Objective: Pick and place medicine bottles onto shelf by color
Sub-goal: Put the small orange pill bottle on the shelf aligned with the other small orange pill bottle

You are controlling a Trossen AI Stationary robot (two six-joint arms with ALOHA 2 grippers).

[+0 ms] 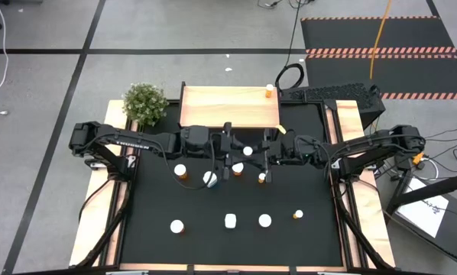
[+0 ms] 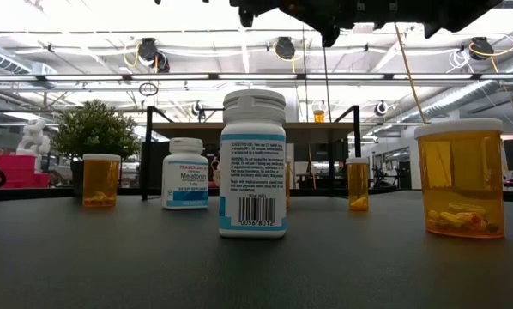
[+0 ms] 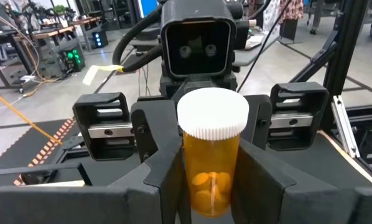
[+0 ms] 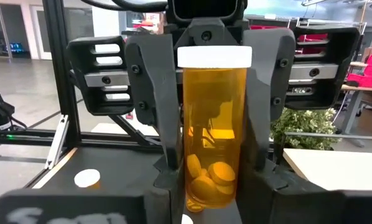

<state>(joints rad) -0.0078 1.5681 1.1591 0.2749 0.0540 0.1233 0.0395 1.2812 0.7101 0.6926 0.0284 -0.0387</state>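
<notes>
My two arms met over the middle of the black table [image 1: 160,244], just in front of the shelf [image 1: 228,111], which lay on the side towards the table's far edge.

My left gripper [image 1: 234,150] and right gripper [image 1: 264,153] faced each other, tip to tip. Between them stood one orange bottle [image 1: 247,151], upright with its white cap on top, its long axis vertical. Both wrist views showed it flanked by both pairs of fingers. I judged that both grippers were pinching it at once, a hand-over between arms.

The move ahead turned on one thing: the shelf was just beyond the held bottle, about equally near either arm. One small orange bottle, the shelf bottle [image 1: 270,92], already stood at the shelf's right end, on my right arm's side. So I judged the right arm better placed to set this one beside it.

The loose bottles [image 1: 265,221], orange and white, stood scattered on the table, some just below the grippers and others well apart nearer the front edge. A plant [image 1: 144,103] sat at the shelf's left corner.

Hard to make out:
- From above, the fingers' contact with the bottle was too small to see.
- The low view cut the arms off at its top edge and did not show the held bottle.
- I could not tell which grip carried the weight.
</notes>
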